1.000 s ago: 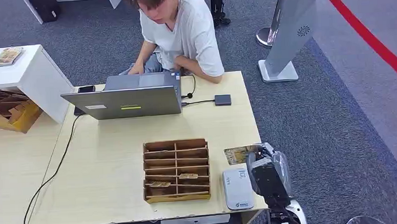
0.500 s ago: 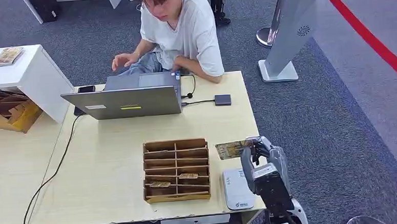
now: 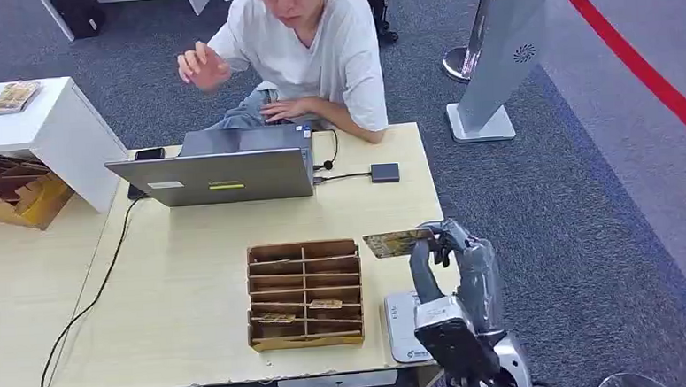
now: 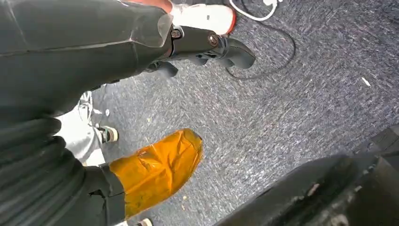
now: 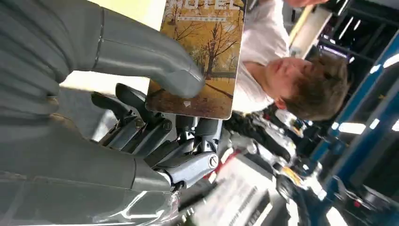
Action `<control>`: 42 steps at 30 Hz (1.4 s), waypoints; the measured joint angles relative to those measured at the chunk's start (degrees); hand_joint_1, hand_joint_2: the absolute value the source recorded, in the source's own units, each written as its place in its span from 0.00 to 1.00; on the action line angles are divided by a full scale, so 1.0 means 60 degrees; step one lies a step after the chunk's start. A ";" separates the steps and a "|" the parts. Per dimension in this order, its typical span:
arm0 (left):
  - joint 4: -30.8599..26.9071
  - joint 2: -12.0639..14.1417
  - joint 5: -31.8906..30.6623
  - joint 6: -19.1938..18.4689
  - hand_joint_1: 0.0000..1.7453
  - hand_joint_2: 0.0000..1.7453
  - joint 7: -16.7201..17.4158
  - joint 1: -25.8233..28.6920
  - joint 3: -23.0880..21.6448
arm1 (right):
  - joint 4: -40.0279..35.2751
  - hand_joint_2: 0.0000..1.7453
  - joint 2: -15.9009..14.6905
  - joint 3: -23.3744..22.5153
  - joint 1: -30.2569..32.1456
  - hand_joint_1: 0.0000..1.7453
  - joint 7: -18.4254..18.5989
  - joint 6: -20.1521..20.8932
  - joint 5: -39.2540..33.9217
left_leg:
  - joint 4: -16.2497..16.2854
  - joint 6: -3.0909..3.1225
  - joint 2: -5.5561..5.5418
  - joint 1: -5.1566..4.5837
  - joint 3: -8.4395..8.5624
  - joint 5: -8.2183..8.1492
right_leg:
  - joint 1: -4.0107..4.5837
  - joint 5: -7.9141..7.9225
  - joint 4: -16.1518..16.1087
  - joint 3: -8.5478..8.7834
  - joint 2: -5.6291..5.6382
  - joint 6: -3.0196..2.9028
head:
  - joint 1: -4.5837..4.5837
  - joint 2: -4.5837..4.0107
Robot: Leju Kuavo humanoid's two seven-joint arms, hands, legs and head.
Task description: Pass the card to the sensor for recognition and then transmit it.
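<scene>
The right wrist view showed the card's [image 5: 200, 56] printed face, an autumn tree scene under lettering; the head view gave only a slanted view of it. The right hand [image 3: 444, 246] held the card [image 3: 397, 242], thumb [image 5: 155, 63] pressed on its face and fingers [image 5: 141, 127] curled behind. The arm was raised, holding the card above the table [image 3: 193, 281], beyond the white sensor [image 3: 404, 328] and beside the wooden organiser [image 3: 305, 293]. The left hand [image 4: 202, 44] hung over carpet; it was open and empty.

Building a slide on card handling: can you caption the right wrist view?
The right hand pinches a yellow tree-printed card between thumb and fingers, with a seated person beyond.
</scene>
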 joint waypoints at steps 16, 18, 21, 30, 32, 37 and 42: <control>0.0000 0.0004 -0.0335 -0.0011 0.00 1.00 0.0000 -0.0105 -0.0007 | 0.0600 1.00 0.0000 0.0418 -0.0973 1.00 0.1340 -0.1572 0.4448 | 0.0000 0.0000 0.0000 0.0000 -0.0001 0.0000 | 0.0000 0.0000 0.0000 0.0000 0.0001 0.0000 | -0.0004 0.0000; 0.0000 0.0007 -0.0382 -0.0043 0.00 1.00 0.0000 -0.0114 -0.0043 | 0.0768 1.00 0.0000 0.0452 -0.1122 1.00 0.1471 -0.1758 0.4984 | 0.0000 0.0000 0.0000 0.0000 0.0000 0.0000 | 0.0000 0.0001 0.0000 0.0000 0.0001 0.0000 | -0.0004 0.0000; 0.0000 0.0018 -0.0488 -0.0116 0.00 1.00 0.0018 -0.0152 -0.0153 | 0.1107 1.00 0.0000 0.0520 -0.1433 1.00 0.1646 -0.1974 0.5801 | 0.0000 0.0000 0.0000 0.0000 -0.0001 0.0001 | 0.0000 0.0001 0.0000 0.0001 0.0001 0.0000 | 0.0000 0.0000; 0.0000 0.0051 -0.0627 -0.0259 0.00 1.00 0.0040 -0.0287 -0.0343 | 0.2062 1.00 0.0000 0.0903 -0.2358 1.00 0.1985 -0.1927 0.6567 | 0.0001 0.0000 -0.0001 0.0000 -0.0001 0.0001 | 0.0000 0.0003 0.0001 0.0001 0.0000 -0.0002 | 0.0000 0.0000; 0.0000 0.0058 -0.0656 -0.0284 0.00 1.00 0.0047 -0.0300 -0.0426 | 0.2306 1.00 0.0000 0.1027 -0.2507 1.00 0.2025 -0.1890 0.6632 | 0.0001 0.0000 -0.0001 0.0000 -0.0001 0.0001 | 0.0000 0.0003 0.0001 0.0001 0.0000 -0.0002 | -0.0004 0.0000; 0.0000 0.0077 -0.0699 -0.0313 0.00 1.00 0.0055 -0.0359 -0.0470 | 0.2820 1.00 0.0004 0.1293 -0.2815 1.00 0.2076 -0.1887 0.6734 | 0.0000 0.0000 -0.0002 0.0000 -0.0001 0.0001 | 0.0001 0.0003 0.0001 0.0000 0.0000 -0.0002 | -0.0004 0.0000; 0.0000 0.0080 -0.0729 -0.0383 0.00 1.00 0.0058 -0.0414 -0.0536 | 0.3115 1.00 0.0018 0.1537 -0.2955 1.00 0.2076 -0.1876 0.6767 | 0.0000 0.0000 -0.0002 0.0000 -0.0002 0.0001 | 0.0001 0.0003 0.0001 0.0001 0.0000 -0.0002 | 0.0000 0.0000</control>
